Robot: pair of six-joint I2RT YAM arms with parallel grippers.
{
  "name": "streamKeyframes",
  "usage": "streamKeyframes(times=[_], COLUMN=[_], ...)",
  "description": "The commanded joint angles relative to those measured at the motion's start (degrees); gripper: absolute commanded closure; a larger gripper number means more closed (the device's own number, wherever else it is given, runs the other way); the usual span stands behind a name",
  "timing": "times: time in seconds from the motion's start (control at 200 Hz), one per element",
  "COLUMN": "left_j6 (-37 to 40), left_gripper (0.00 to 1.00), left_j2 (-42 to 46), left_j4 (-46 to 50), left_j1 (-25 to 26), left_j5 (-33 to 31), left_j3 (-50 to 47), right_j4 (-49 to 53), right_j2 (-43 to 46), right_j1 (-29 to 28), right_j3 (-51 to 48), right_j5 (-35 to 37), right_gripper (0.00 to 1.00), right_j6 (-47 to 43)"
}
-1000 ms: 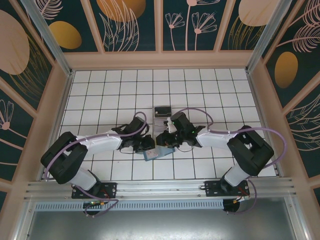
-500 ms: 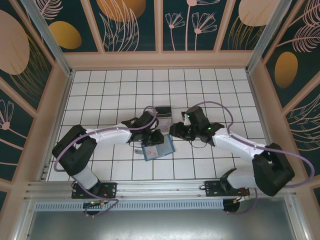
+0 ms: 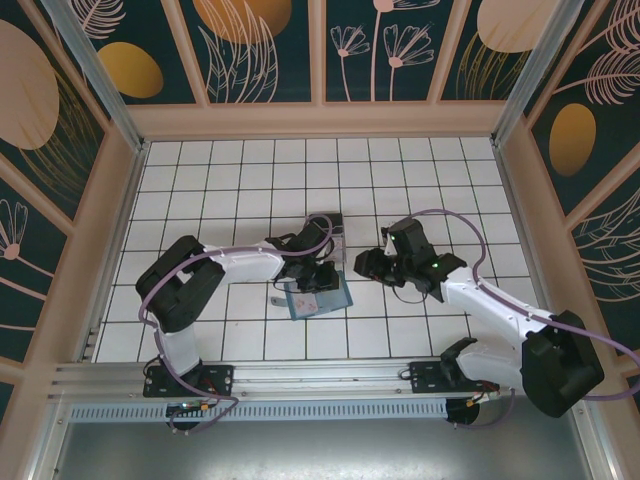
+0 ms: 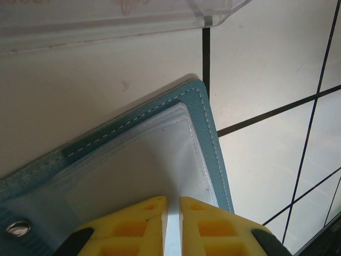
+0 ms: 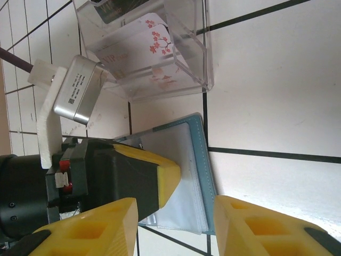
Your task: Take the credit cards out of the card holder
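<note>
The left gripper (image 4: 172, 198) was pinched almost shut. Its yellow fingers (image 4: 133, 221) nearly met, with a thin pale sliver between them, and I could not tell whether that sliver was something gripped or just the sleeve underneath. The tips were down on the card holder (image 4: 209, 140), which lay open and flat on the white tiled table (image 3: 200, 180), around the middle and a little towards the near edge. Its teal border, stitched in a pale thread, framed a clear plastic sleeve (image 4: 133, 165), with a metal snap stud (image 4: 18, 228) at one corner.

The right gripper (image 5: 176, 210) hung just to the right of the holder, about half open and holding nothing.

As for writing, a small grey module (image 5: 80, 93) on the left wrist carried a printed label, too fine to read. Just on the far side of the holder, with a strip of bare tile between, stood a clear plastic box (image 5: 186, 48). Apart from one in the left half of the holder, the credit cards I could see were inside it. There was a pale card (image 5: 152, 45) printed with a red blossom sprig and some faint lettering (possibly "VIP", though I wouldn't swear to it), and a dark card (image 5: 112, 8) behind it.

From above, the left wrist lay across the near-left part of the box and much of the holder. Purple cables (image 3: 440, 215) looped along both arms.
</note>
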State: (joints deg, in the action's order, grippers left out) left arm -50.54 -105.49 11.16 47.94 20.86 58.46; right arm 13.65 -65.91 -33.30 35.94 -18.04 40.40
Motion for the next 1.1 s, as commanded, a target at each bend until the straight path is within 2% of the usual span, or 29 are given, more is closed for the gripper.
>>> streamKeyframes(times=[0.0, 0.245, 0.455, 0.781, 1.096], left_j6=[1.67, 1.7, -0.4, -5.28, -6.94], left_gripper=[0.85, 0.85, 0.85, 0.84, 0.84], left_j2=[0.84, 9.95, 16.18, 24.96, 25.73], left_j4=[3.61, 7.91, 7.56, 3.33, -1.75], left_j1=[0.38, 0.26, -0.1, -1.36, -2.53], left_j5=[-1.93, -8.28, -10.37, -10.93, -8.75], left_j3=[1.5, 2.22, -4.32, -16.91, -23.08], right_j4=[0.59, 0.85, 0.98, 2.63, 0.48], right_j2=[1.29, -0.95, -8.08, -19.4, -28.67], right_j1=[0.37, -1.82, -6.56, -10.9, -14.06], right_j3=[0.22, 3.67, 9.39, 18.8, 21.87], right_j5=[-0.27, -2.31, -4.47, -8.71, -15.1], right_gripper=[0.57, 0.58, 0.6, 0.65, 0.71], right_j6=[-0.97, -1.71, -3.72, -7.47, -6.87])
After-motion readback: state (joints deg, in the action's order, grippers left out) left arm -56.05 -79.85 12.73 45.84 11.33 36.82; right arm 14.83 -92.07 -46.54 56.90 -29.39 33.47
